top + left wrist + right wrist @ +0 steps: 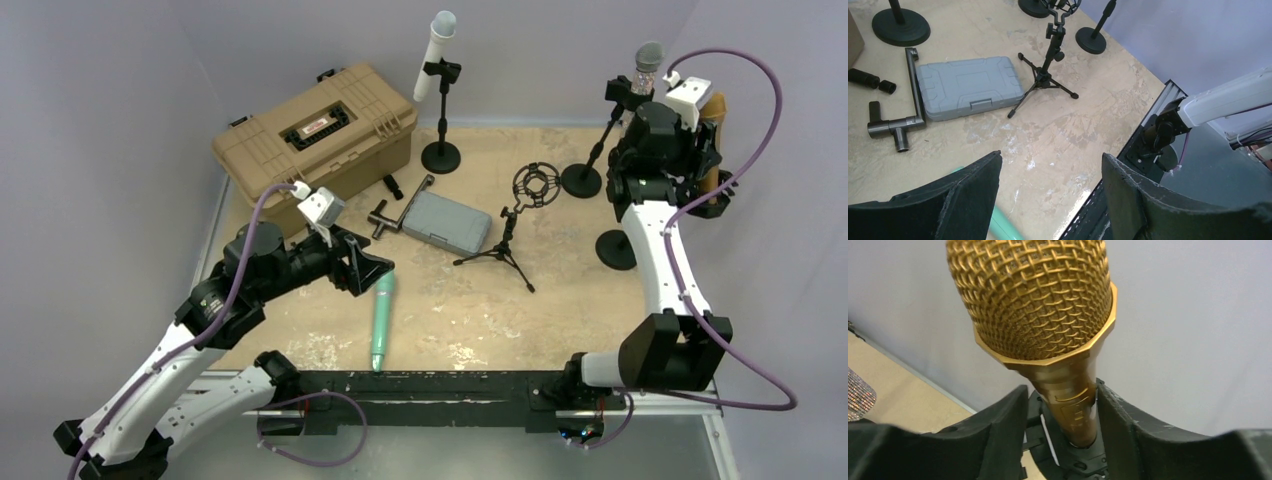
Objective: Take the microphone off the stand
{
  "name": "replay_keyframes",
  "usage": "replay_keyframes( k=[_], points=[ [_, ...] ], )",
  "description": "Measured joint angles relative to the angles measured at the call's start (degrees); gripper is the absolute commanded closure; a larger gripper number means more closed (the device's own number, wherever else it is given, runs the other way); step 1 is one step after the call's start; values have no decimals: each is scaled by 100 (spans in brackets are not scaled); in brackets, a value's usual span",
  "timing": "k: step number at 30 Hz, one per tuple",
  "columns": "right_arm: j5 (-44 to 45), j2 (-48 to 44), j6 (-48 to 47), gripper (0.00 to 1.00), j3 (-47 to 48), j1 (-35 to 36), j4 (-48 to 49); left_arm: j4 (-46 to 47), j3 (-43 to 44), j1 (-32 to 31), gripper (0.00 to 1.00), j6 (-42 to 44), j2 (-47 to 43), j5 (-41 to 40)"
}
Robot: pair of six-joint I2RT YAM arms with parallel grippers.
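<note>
Mic [1033, 300] is the gold one, sitting upright in its clip [1073, 460] at the far right corner by the wall. Right gripper [1062, 402] has a finger on each side of the handle, super close, but I can't tell if it's actually squeezing. Left gripper [1051, 160] is spread wide, low above a teal mic [381, 320] lying on the table [560, 300].

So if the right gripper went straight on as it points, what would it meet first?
Probably the gold microphone: its handle sits between the fingers of the right gripper, the stand clip just behind; depth unclear.
</note>
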Motion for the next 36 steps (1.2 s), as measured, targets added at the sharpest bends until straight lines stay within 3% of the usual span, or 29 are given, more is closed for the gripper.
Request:
replay_keyframes(
  k=[7,15,27,33,36],
  points=[
    [39,-4,-160,86,0,-31,205,2,-9,0,29,0,114,0],
    [46,-205,-275,100,0,-28,297,0,-13,0,29,0,175,0],
    [28,-651,-420,100,326,323,72,0,-13,0,29,0,190,0],
    [-35,-1069,-610,100,721,1058,-26,-7,-13,0,29,0,236,-9],
    [-490,-1198,-332,100,1252,1473,-511,-9,-13,-2,29,2,238,-63]
  ],
)
